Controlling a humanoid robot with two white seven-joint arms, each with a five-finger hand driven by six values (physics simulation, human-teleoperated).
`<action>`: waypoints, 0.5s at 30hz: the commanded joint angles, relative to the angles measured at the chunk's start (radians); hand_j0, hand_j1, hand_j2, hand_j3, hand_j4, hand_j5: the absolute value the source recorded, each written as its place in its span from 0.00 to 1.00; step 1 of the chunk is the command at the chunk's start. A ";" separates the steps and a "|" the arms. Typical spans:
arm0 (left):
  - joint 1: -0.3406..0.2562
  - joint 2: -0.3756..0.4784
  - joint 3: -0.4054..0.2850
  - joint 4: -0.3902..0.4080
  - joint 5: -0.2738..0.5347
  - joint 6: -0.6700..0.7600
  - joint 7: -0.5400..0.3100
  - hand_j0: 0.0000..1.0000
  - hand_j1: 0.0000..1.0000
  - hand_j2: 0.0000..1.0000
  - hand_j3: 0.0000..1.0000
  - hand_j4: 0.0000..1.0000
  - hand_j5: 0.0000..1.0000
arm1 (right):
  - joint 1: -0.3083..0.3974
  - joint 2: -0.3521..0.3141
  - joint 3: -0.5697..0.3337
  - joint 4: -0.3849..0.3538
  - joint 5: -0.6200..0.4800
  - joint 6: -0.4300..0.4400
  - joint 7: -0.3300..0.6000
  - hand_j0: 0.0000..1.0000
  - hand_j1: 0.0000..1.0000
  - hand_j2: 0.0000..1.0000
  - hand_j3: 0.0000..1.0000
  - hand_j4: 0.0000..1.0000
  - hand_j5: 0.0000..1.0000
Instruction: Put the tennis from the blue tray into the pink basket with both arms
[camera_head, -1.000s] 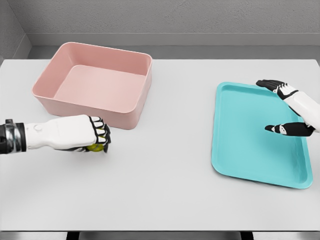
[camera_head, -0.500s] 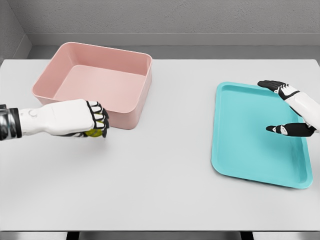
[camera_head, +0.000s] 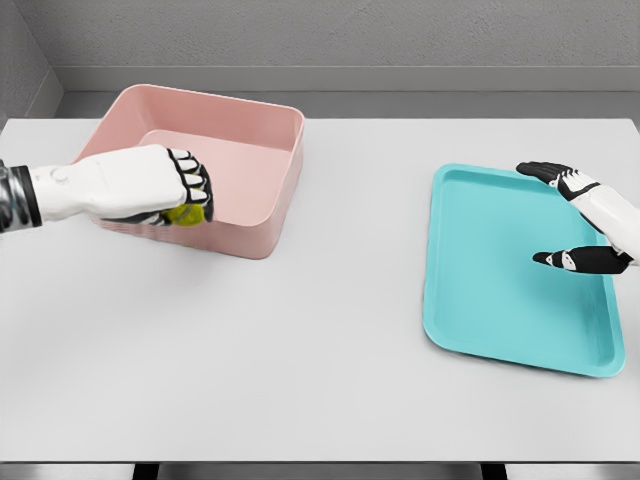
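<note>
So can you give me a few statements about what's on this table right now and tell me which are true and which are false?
1. The left hand is closed around the tennis ball. True.
2. The tennis ball lies on the blue tray. False: nothing lies on the tray; the ball is in the left hand, at the near wall of the pink basket.
3. The right hand has its fingers spread and holds nothing. True.
4. The pink basket stands to the right of the blue tray. False: in the head view it stands to the tray's left, farther back on the table.
5. The right hand is over the pink basket. False: it is over the tray's right side.
</note>
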 joint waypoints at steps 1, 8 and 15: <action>-0.008 -0.037 -0.008 0.076 0.002 0.002 0.000 0.53 0.53 0.53 0.53 0.53 0.53 | 0.000 -0.001 0.000 0.001 -0.007 0.002 0.000 1.00 1.00 1.00 1.00 1.00 1.00; -0.219 -0.250 -0.057 0.446 -0.004 0.002 -0.037 0.89 0.89 0.89 0.89 0.89 0.89 | 0.000 -0.001 0.000 0.001 -0.007 0.002 0.000 1.00 1.00 1.00 1.00 1.00 1.00; -0.202 -0.169 -0.051 0.439 0.106 0.002 -0.032 1.00 1.00 1.00 1.00 1.00 1.00 | 0.000 -0.002 0.000 0.003 -0.007 0.002 -0.002 1.00 1.00 1.00 1.00 1.00 1.00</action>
